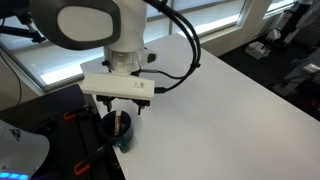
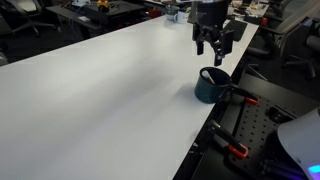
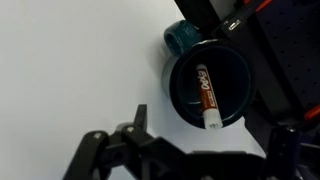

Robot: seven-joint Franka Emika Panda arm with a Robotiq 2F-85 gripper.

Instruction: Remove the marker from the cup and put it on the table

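The dark teal cup (image 3: 182, 40) stands on the white table (image 3: 70, 70) close to its edge. It also shows in both exterior views (image 1: 121, 140) (image 2: 208, 90). The marker (image 3: 206, 92), with a red body and a white end, leans inside the cup, and it also shows in an exterior view (image 1: 117, 124). My gripper (image 3: 210, 130) hangs open and empty a little above the cup, one finger on either side of the rim, touching nothing. It shows spread open above the cup in both exterior views (image 1: 124, 108) (image 2: 212, 46).
The table edge (image 2: 215, 120) runs right beside the cup. Past it sits dark equipment with orange clamps (image 2: 238, 152). A black cable (image 1: 185, 60) hangs from the arm. The white tabletop (image 2: 100, 90) stretches away from the cup.
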